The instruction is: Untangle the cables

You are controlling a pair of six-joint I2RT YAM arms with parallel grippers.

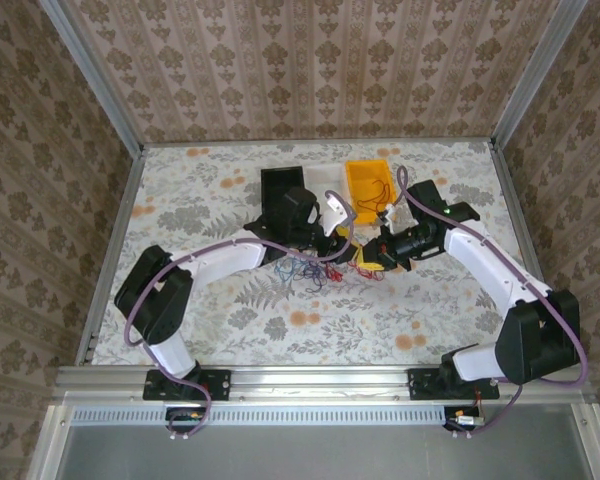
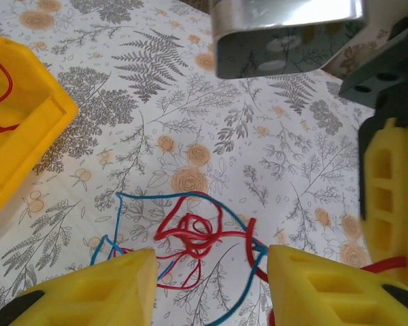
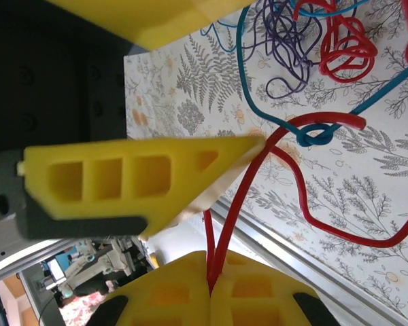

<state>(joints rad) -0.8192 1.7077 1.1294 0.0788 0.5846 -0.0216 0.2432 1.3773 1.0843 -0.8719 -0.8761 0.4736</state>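
We see the cables as a small loose tangle near the middle of the floral tablecloth, between the two wrists. Its long axis runs roughly 9 to 3 o'clock in the overhead view. A yellow bin sits at about 1 o'clock from it and a black bin at about 11 o'clock.

In the right wrist view, the right gripper has its fingers pressed together, pinching the red cable. The cable leaves the pinch as two strands at 6 o'clock and arcs toward 2 o'clock. There it threads a tight knot in the blue cable. The purple cable is a thin scribble at 12 o'clock, cut off by the frame.

In the left wrist view, the left gripper has its fingers spread, with red and blue loops lying flat on the cloth between them.

The cables are thin, round and glossy. The fingers are yellow wedges with hollow cells.

One blurred left finger crosses the right wrist view, and we cannot tell whether its tip touches the red cable. From overhead, single strands are too fine to trace.
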